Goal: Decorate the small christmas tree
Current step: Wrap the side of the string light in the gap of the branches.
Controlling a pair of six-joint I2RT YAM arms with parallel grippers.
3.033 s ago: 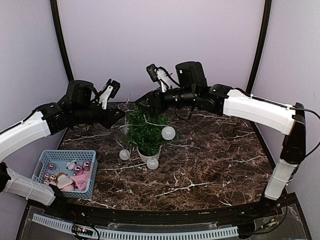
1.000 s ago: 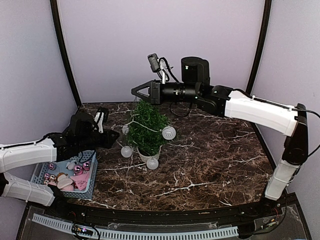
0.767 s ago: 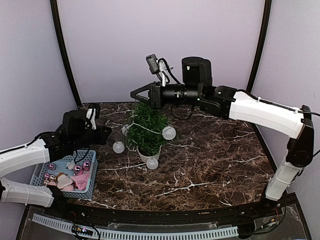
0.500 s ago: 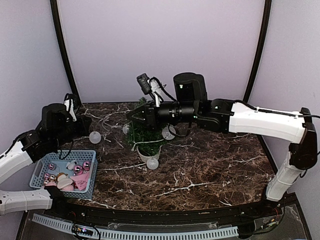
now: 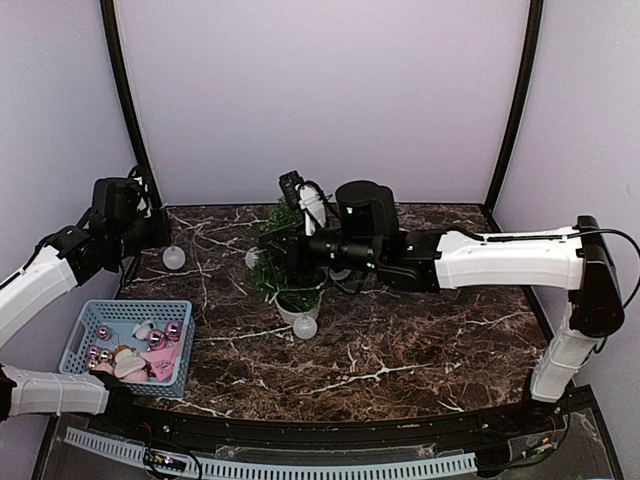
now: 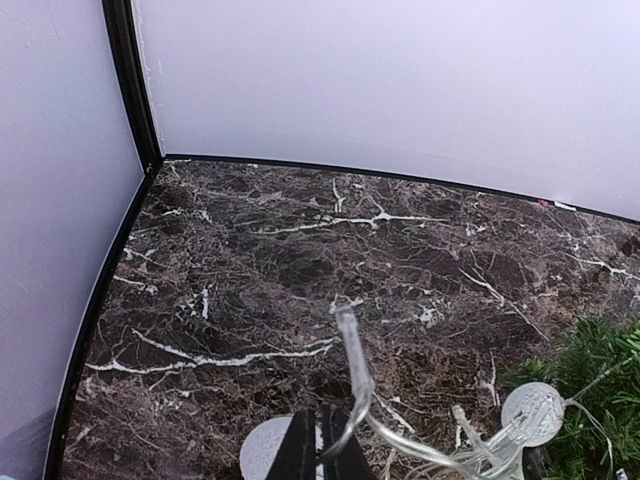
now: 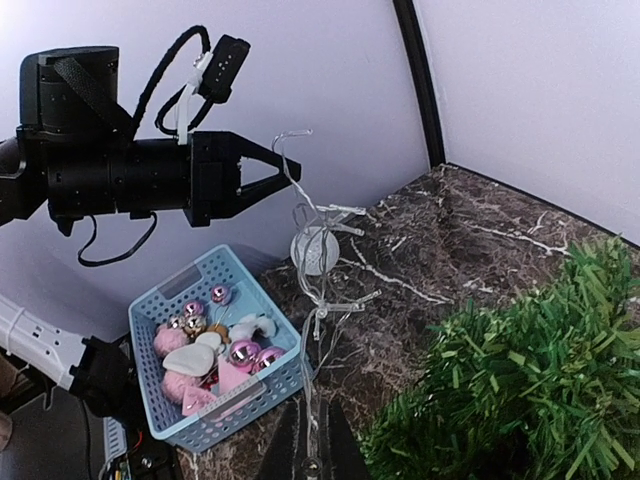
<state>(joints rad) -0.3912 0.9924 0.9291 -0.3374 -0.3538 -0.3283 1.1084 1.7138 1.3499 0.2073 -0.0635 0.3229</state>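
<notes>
Worktop: dark marbled worktop (image 5: 420,340). Everything I am working with sits on its left half and middle.
Tree: the small christmas tree (image 5: 290,265) stands upright in its white pot at the middle of the worktop, under my right arm.
Basket: a blue basket (image 5: 130,304) sits at the near left, well apart from the tree.
Light string: a clear light string (image 7: 318,290) with white globes stretches from the tree out to the far left. One globe (image 5: 305,326) lies by the pot, another (image 5: 174,257) hangs below my left arm.
Right gripper: the right gripper (image 7: 312,425) is pressed together on the string, just beside the tree's left branches.
Left gripper: the left gripper (image 6: 321,445) is pinched on the string's far end, raised near the back left corner.
Baubles: pink baubles (image 5: 160,338) and other trimmings lie in the basket, none on the tree that I can see.
Done: I judge the string only partly on the tree, with some strands across the branches.
Left: I judge most of the job remains. The stretched length has to be wound round the tree, then the basket ornaments hung.
</notes>
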